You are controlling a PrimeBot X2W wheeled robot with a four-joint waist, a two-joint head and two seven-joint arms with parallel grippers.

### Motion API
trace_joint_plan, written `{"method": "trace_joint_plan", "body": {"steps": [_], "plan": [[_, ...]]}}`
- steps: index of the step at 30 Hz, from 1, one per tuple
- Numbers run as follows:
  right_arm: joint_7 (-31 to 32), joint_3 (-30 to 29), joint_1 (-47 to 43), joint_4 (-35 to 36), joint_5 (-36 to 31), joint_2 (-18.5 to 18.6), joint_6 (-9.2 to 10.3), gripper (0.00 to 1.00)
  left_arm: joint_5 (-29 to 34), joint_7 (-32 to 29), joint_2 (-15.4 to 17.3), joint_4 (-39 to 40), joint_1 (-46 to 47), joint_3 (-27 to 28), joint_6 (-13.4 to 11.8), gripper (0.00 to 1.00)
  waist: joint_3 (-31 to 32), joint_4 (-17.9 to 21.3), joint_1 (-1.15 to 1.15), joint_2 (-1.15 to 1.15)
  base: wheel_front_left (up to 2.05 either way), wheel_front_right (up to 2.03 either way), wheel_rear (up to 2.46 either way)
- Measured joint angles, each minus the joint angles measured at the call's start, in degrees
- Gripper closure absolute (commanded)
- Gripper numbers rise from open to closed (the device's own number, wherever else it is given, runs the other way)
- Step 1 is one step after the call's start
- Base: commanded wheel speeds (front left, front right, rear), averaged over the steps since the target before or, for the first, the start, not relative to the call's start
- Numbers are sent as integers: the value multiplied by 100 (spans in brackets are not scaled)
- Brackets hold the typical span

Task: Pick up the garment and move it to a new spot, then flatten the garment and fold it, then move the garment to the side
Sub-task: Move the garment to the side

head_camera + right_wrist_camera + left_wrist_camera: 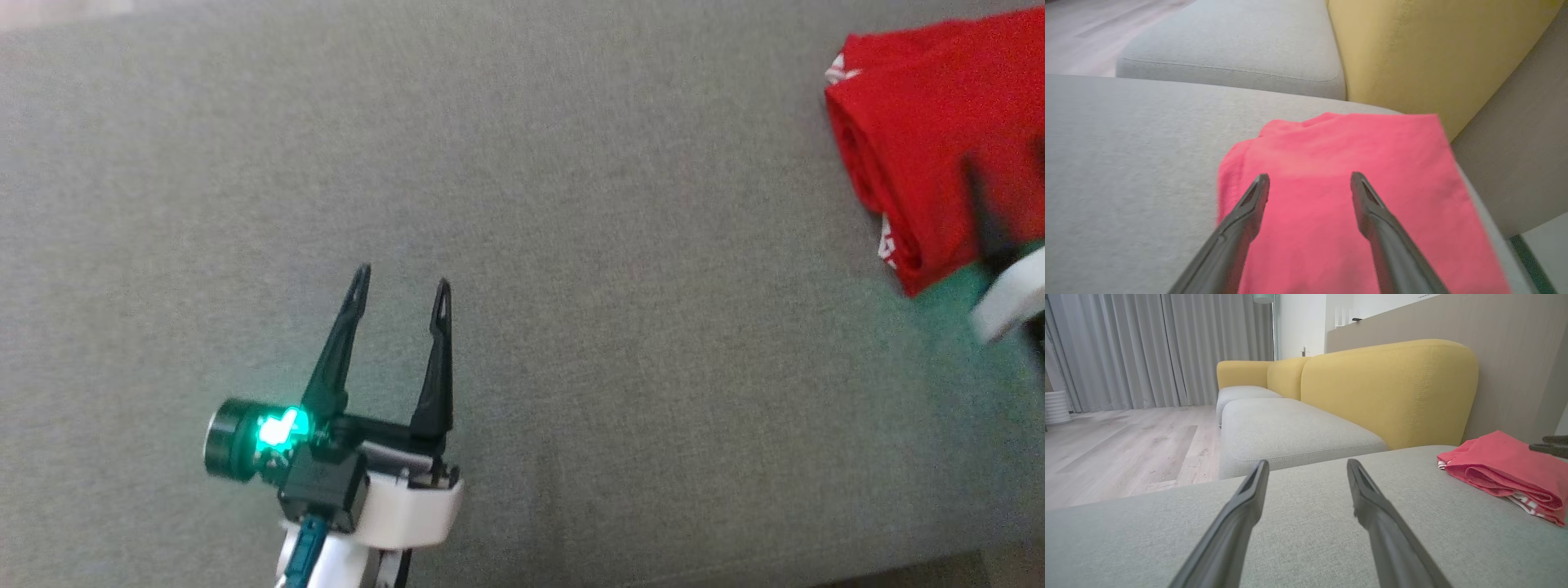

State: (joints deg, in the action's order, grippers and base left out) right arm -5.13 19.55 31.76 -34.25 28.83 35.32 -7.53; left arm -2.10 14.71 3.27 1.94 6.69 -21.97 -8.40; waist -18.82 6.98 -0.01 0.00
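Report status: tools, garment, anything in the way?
left tool open, over bare cushion. right tool open above garment, nothing gripped. It lies folded, far right. No obstruction seen.

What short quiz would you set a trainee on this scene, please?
1. True or false: the red garment lies folded on the grey seat.
2. Pick one. The right gripper is: A) shut on the garment; B) open, fingers over the garment; C) shut, away from the garment.
3. Fill the gap: the left gripper stands ___ over bare seat, apart from the garment.

Key: 1 true; 2 B; 3 open.
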Motion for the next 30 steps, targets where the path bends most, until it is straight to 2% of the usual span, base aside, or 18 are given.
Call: {"method": "trace_joint_plan", "body": {"steps": [5, 9, 16, 18, 25, 30], "plan": [[-219, 165, -704, 83, -20, -805, 0, 0, -3, 0, -2, -69, -319, 120, -162, 0, 471, -138, -1, 0, 0, 0, 0], [-491, 333, -1178, 38, -48, -1439, 0, 0, -59, 0, -2, -188, -543, 171, -198, 0, 836, -289, -1, 0, 0, 0, 0], [-881, 432, -1873, -48, -552, -2138, 0, 0, -414, 0, 0, -584, -1141, 361, 42, 0, 1433, -570, -1, 0, 0, 0, 0], [-902, 156, -2074, 181, -798, -2306, 0, 0, -493, 0, 1, -659, -1301, 475, 71, 0, 1585, -641, -1, 0, 0, 0, 0], [-909, -961, -3111, 1640, -1886, -2837, 0, 0, -489, -1, 1, -656, -1578, 733, 135, 0, 1905, -880, 0, 0, 0, 0, 0], [-909, -1415, -3729, 2124, -2273, -3081, 0, 0, -337, -1, 1, -460, -1735, 792, 136, 0, 2033, -957, 0, 0, 0, 0, 0]]}}
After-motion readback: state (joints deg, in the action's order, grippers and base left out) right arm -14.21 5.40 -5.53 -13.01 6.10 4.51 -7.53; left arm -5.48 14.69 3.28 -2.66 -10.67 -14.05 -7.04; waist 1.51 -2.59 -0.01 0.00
